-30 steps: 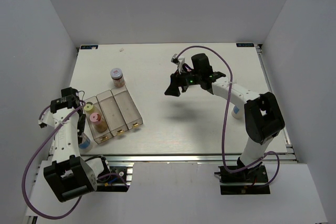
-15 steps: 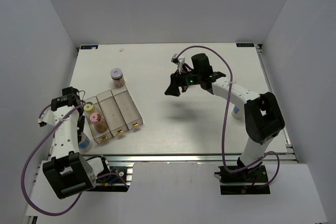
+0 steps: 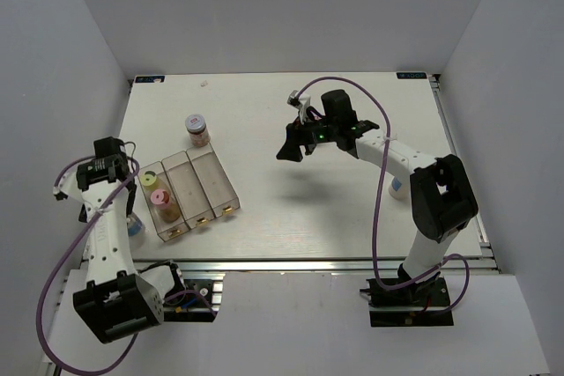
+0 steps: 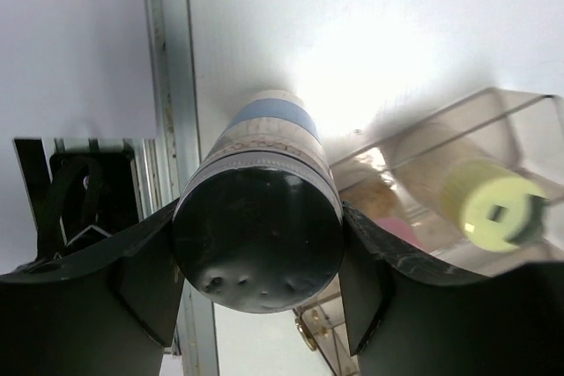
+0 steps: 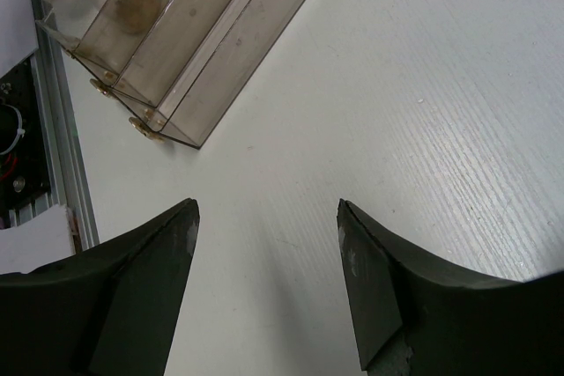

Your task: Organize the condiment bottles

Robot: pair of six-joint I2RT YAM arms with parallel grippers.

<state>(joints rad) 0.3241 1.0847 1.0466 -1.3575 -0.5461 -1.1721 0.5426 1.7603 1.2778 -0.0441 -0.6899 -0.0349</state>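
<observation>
My left gripper [image 4: 260,226] is shut on a white bottle with a blue label and a dark lid [image 4: 264,209], just left of the clear tray [image 4: 533,107]. In the top view this bottle [image 3: 135,229] is at the table's left edge under the left gripper [image 3: 130,216]. The tray's left compartment [image 3: 161,224] holds a yellow-lid jar and a pink-lid jar. A silver-lid jar [image 3: 197,129] stands behind the tray. My right gripper [image 3: 291,149] is open and empty above mid-table [image 5: 264,261].
The tray's middle and right compartments [image 3: 211,184] show no jars. Another white bottle with a blue label [image 3: 396,188] stands at the right, partly hidden behind the right arm. A metal rail [image 4: 172,59] runs along the table's left edge beside the held bottle.
The left arm's wrist has swung a little left and back, now gripping the blue-label bottle. The right arm has not moved.
</observation>
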